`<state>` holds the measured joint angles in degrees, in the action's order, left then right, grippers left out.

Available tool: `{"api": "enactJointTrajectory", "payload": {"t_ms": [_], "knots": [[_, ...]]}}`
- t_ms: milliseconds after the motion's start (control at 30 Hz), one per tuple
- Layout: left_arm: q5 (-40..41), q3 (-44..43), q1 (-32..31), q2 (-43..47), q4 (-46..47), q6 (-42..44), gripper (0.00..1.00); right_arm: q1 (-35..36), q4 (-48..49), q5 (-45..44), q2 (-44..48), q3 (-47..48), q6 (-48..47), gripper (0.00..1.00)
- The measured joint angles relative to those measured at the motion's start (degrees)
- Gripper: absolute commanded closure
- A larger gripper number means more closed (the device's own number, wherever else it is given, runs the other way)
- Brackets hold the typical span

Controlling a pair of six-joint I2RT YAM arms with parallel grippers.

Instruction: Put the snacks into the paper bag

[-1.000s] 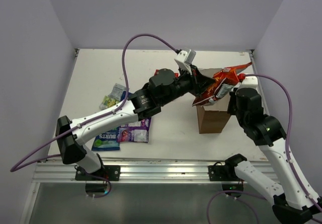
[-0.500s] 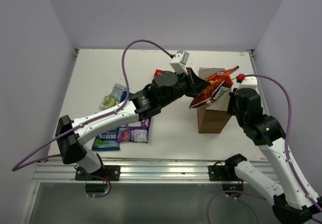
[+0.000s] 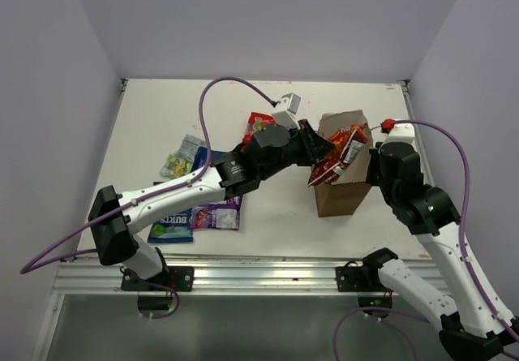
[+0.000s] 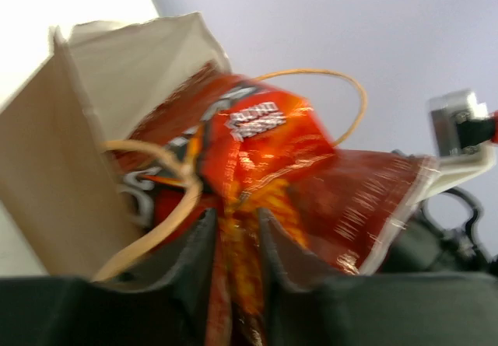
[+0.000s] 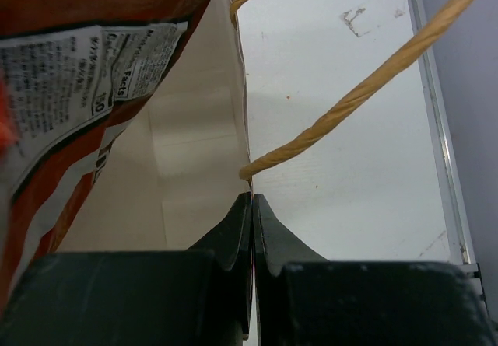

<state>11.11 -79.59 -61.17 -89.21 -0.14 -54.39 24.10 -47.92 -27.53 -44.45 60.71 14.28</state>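
I am at the drop-in step for the first snack: my left gripper (image 4: 235,220) has the middle of the shiny red foil Doritos packet (image 4: 261,140) between its fingers. The jaws stand a little apart around the foil, and I cannot tell whether they pinch it or have let go. The packet sits tilted in the mouth of the upright brown kraft paper bag (image 3: 342,200), partly inside, much of it above the rim. My right gripper (image 5: 251,200) is closed tight on the bag's wall at the rim, holding it steady. Next, I judge, the packet must go free and slide down, then my left arm backs out to the left. A thin tan string handle (image 4: 152,206) loops right beside my fingers and could snag. The blue (image 3: 172,224), purple (image 3: 217,213) and green (image 3: 178,161) crisp packets and the red printed packet (image 3: 260,122) wait on the white table (image 3: 154,109), well apart from the bag.
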Motion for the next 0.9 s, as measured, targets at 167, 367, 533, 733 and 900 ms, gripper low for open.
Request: {"api": "enactJointTrajectory", "payload": {"t_ms": [167,367,533,733,900], "knots": [[-1.8,-6.4,-0.3,-4.0,0.7,2.8,0.43,0.0,0.0,0.0,0.0,0.0,0.0,1.0],[-3.2,-22.9,-0.3,-10.8,1.8,10.7,0.41,0.0,0.0,0.0,0.0,-0.1,0.0,1.0],[-2.7,-25.3,-0.3,-9.1,4.4,18.1,0.41,0.0,0.0,0.1,-0.2,-0.3,0.0,1.0],[9.9,-19.6,0.1,-2.5,0.9,28.9,0.38,0.0,0.0,0.1,-0.2,-0.3,0.0,1.0],[16.9,-11.0,11.2,0.2,-6.3,31.3,0.28,0.0,0.0,0.1,-0.2,-0.3,0.0,1.0]]}}
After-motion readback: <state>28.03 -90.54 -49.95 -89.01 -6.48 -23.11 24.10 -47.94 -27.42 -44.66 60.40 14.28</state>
